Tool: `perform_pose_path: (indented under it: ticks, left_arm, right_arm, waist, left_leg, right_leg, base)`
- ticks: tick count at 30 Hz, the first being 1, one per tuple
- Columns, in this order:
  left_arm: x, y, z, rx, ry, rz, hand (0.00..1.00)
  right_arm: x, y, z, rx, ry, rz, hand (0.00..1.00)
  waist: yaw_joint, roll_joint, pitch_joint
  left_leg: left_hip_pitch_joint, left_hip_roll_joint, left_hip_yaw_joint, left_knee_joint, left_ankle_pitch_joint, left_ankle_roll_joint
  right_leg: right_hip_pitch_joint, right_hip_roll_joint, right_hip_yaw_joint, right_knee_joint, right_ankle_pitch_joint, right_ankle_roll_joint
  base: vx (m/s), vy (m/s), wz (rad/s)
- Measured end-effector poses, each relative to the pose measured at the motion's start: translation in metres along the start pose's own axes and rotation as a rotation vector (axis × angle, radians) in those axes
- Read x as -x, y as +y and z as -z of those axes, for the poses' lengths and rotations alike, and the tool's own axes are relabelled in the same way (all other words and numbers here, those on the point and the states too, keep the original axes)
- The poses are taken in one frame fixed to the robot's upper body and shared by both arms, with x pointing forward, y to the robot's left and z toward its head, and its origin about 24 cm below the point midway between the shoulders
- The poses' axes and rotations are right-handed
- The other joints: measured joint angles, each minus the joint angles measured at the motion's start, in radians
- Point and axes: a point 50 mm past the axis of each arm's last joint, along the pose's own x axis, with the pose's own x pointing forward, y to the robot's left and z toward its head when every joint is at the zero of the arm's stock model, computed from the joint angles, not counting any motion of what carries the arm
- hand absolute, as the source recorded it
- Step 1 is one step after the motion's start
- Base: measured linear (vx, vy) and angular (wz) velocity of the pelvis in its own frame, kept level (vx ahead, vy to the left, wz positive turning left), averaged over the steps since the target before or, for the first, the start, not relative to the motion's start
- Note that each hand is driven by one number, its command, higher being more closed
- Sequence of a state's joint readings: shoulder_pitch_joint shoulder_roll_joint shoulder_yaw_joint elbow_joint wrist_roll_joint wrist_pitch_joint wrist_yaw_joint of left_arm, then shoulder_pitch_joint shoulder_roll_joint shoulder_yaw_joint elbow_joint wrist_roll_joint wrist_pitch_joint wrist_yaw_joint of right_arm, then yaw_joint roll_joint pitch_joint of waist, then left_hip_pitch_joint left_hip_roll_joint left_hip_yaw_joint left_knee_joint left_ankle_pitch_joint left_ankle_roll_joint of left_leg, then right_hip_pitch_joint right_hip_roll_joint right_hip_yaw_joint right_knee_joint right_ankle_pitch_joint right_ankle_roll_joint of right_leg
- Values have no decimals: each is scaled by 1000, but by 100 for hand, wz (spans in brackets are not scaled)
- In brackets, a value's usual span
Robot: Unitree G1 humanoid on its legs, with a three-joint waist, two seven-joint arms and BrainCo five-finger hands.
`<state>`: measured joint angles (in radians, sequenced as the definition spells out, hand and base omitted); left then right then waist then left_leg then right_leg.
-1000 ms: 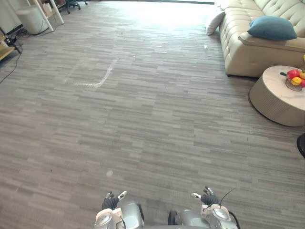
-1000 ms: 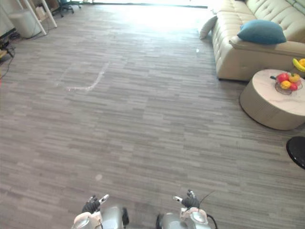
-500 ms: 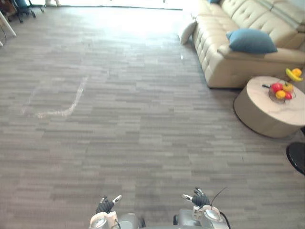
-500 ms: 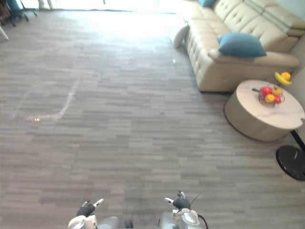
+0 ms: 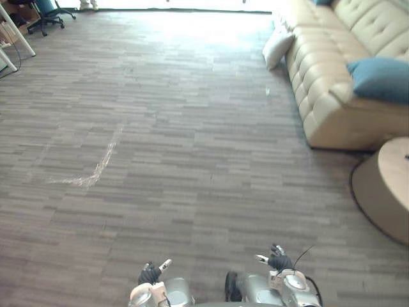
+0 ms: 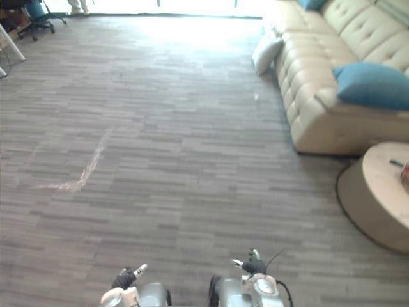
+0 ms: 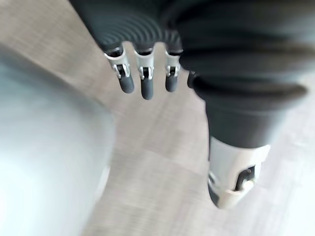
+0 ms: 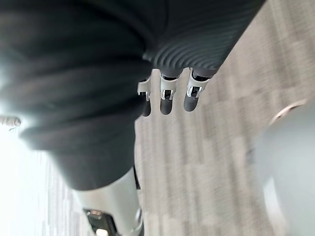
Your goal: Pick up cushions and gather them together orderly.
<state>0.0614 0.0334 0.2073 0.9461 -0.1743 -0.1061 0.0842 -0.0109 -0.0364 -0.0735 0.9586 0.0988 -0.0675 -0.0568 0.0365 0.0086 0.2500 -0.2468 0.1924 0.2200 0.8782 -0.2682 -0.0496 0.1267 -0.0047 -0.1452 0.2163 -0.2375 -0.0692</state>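
Left hand [image 5: 150, 275] & right hand [image 5: 278, 261] hang low, fingers loosely spread, empty, prob. since no cushion is within reach. Blue cushion [image 6: 372, 85] rests on sofa's [image 6: 313, 121] near end; white cushion [image 6: 267, 52] leans on floor vs. sofa's side, well apart.

Head eyes are looking down and forward from high over the grey plank floor [image 5: 192, 160], both sharing the cream tufted leather sofa [image 5: 323, 96]. Wrist cameras are looking along my left hand [image 7: 146, 83] and right hand [image 8: 167, 98], very close, floorward.
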Motion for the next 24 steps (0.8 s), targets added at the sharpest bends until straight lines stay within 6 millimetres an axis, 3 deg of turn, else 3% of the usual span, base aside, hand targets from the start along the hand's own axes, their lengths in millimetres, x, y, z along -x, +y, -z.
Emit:
perform_pose_path:
  ticks: [1, 2, 3, 4, 6, 8, 9, 10, 11, 12, 13, 14, 16, 17, 18, 19, 20, 21, 22, 23, 24]
  left_arm:
    - [0, -2, -2, 20, -10, 4, 0]
    - [0, -3, -2, 25, -13, 5, 0]
    - [1, -4, -2, 35, -18, 7, 0]
    - [0, -4, -3, 31, -24, 7, 0]
    - [-1, -2, -6, 6, -30, 6, 0]
    - [-2, 3, -6, -4, -24, -8, 0]
    - [-1, 5, -4, -12, -18, -11, 0]
    - [0, 6, 1, -28, 5, -11, 0]
    - [-2, 9, 1, -44, 18, -18, 0]
    - [-2, 11, 2, -53, 29, -20, 0]
    - [-1, 9, 6, -60, 49, -16, 0]
    - [-1, 5, 8, -64, 53, -5, 0]
    - [-1, 3, 11, -81, 65, 3, 0]
    - [-1, 3, 11, -89, 67, 4, 0]
    - [-1, 2, 10, -115, 69, 13, 0]
    - [-2, 0, 9, -141, 64, 26, 0]
    - [-2, 0, 9, -148, 63, 29, 0]
    - [-1, 6, 10, -161, 67, 23, 0]
    - [0, 6, 14, -150, 76, 20, 0]
    - [1, 5, 16, -142, 82, 22, 0]
    - [6, 3, 27, -107, 112, 17, 0]
  right_arm:
    - [-1, 5, -1, -10, 3, -11, 0]
    - [-1, 5, 0, -17, 5, -10, 0]
    - [-1, 5, 1, -26, 13, -8, 0]
    - [-1, 5, 4, -8, 26, -10, 0]
    - [-1, 13, 6, 9, 44, -38, 0]
    - [2, 16, 13, -2, 60, -43, 0]
    - [2, 16, 14, -3, 63, -43, 0]
    - [3, 15, 16, 4, 67, -42, 0]
    - [4, 18, 16, 4, 59, -50, 0]
    - [4, 18, 15, 14, 52, -54, 0]
    - [3, 15, 9, 24, 25, -49, 0]
    - [3, 11, 6, 27, 6, -43, 0]
    - [2, 9, -1, 19, -26, -40, 0]
    - [1, 9, -3, 15, -33, -38, 0]
    - [0, 7, -7, 9, -47, -33, 0]
    - [0, 5, -8, 5, -49, -25, 0]
    - [0, 3, -7, 6, -45, -22, 0]
    - [1, 0, -1, 7, -22, -14, 0]
    - [2, -6, 4, -4, -4, 5, 0]
    - [2, -8, 4, 1, -2, 9, 0]
    - [2, -14, 4, -1, -2, 27, 0]
  waist:
    - [14, 0, 0]
    - [19, 3, -1]
    - [34, 13, -7]
    - [50, 13, -24]
    - [41, -19, -36]
    - [30, -57, -52]
    - [29, -61, -55]
    - [21, -59, -54]
    - [10, -76, -45]
    - [5, -82, -41]
    - [-3, -63, -35]
    - [-4, -48, -30]
    - [-17, -39, -24]
    - [-25, -39, -23]
    - [-44, -43, -22]
    - [-54, -47, -20]
    - [-57, -51, -21]
    - [-59, -76, -17]
    - [-66, -74, -25]
    - [-70, -63, -32]
    - [-68, -24, -49]
  left_leg:
    - [-39, -35, 5, -229, 20, -1]
    - [-51, -52, -5, -343, 50, -12]
    - [-70, -79, -44, -572, 169, -46]
    - [-76, -91, -45, -571, 302, -44]
    - [-93, -126, -30, -521, 246, 26]
    - [-62, -158, 12, -398, 161, 92]
    - [-37, -165, 19, -407, 142, 94]
    - [65, -179, 23, -459, 62, 88]
    - [149, -208, 21, -494, 25, 90]
    - [195, -219, 18, -512, 20, 92]
    - [286, -220, 16, -566, 4, 98]
    - [382, -216, 15, -635, -3, 99]
    - [497, -203, 12, -720, -5, 103]
    - [516, -200, 8, -732, -6, 105]
    - [551, -193, -12, -748, -13, 116]
    - [585, -190, -32, -765, -19, 127]
    - [602, -195, -44, -772, -21, 130]
    - [647, -214, -88, -776, -23, 132]
    - [684, -212, -133, -746, -24, 131]
    - [679, -197, -145, -715, -24, 131]
    - [636, -157, -163, -554, -20, 110]
  right_leg:
    - [53, -19, 23, -47, -10, 29]
    - [76, -26, 32, -66, -19, 38]
    - [129, -38, 58, -118, -45, 52]
    - [167, -49, 103, -151, -51, 62]
    - [170, -90, 124, -140, -29, 66]
    - [107, -145, 196, 91, 41, 150]
    - [82, -151, 204, 168, 54, 164]
    - [-29, -155, 233, 468, 149, 222]
    - [-134, -167, 233, 719, 194, 237]
    - [-176, -174, 217, 811, 168, 218]
    - [-248, -177, 150, 888, 108, 162]
    - [-320, -174, 76, 890, 58, 135]
    - [-400, -168, -43, 749, -12, 104]
    - [-421, -166, -72, 695, -18, 101]
    - [-466, -151, -122, 488, 8, 111]
    - [-487, -130, -121, 260, 85, 124]
    - [-485, -122, -115, 175, 121, 133]
    - [-484, -121, -65, 40, 175, 151]
    - [-488, -110, -20, 123, 248, 100]
    - [-495, -107, -18, 158, 250, 89]
    - [-483, -94, -40, 223, 232, 37]
  base:
    - [655, 84, -63]
    - [680, 172, -58]
    - [741, 263, -70]
    - [765, 278, -68]
    - [793, 296, -23]
    - [828, 327, -17]
    - [688, 261, -37]
    - [646, 242, -26]
    - [609, 218, -22]
    - [683, 181, -3]
    - [550, 111, -15]
    - [673, 111, -14]
    - [564, 48, 6]
    - [567, -16, 39]
    - [581, -76, 55]
    - [592, -104, 62]
    - [620, -163, 71]
    - [666, -208, 70]
    - [670, -215, 61]
    - [685, -231, 39]
    - [679, -210, 19]
